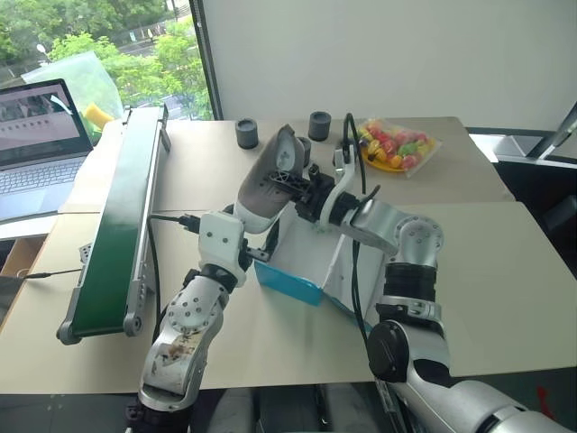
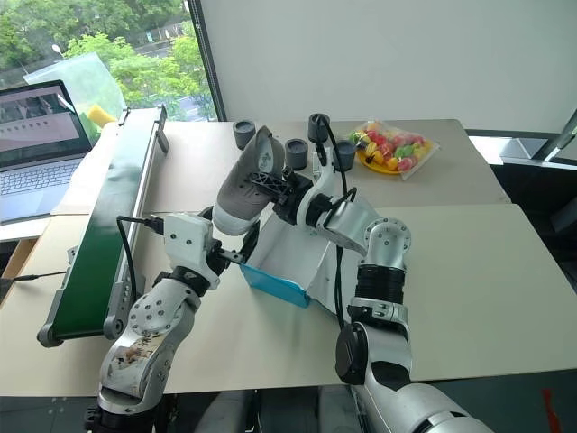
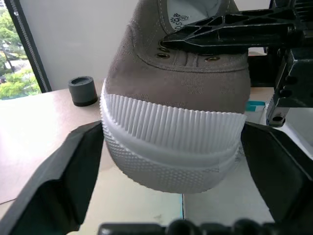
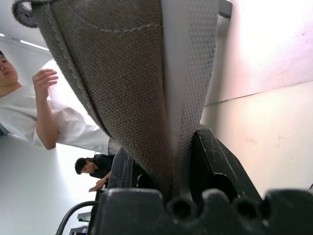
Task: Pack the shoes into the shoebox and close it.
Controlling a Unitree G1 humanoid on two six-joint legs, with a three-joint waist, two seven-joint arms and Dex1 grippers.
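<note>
No text legible on anything

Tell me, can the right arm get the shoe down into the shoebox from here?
Probably yes. The right gripper pinches the shoe right above the open shoebox; the left gripper stands open around the toe, so nothing seems to block the drop.

The shoebox [image 1: 287,284] sits mostly hidden behind both arms — the shoe's [image 3: 176,98] heel is cut off.

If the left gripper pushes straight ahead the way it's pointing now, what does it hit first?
Most likely the shoe: its ribbed white toe sits right between the open fingers of the left gripper, while the right gripper pinches its upper. How big the gap is remains unclear.
</note>
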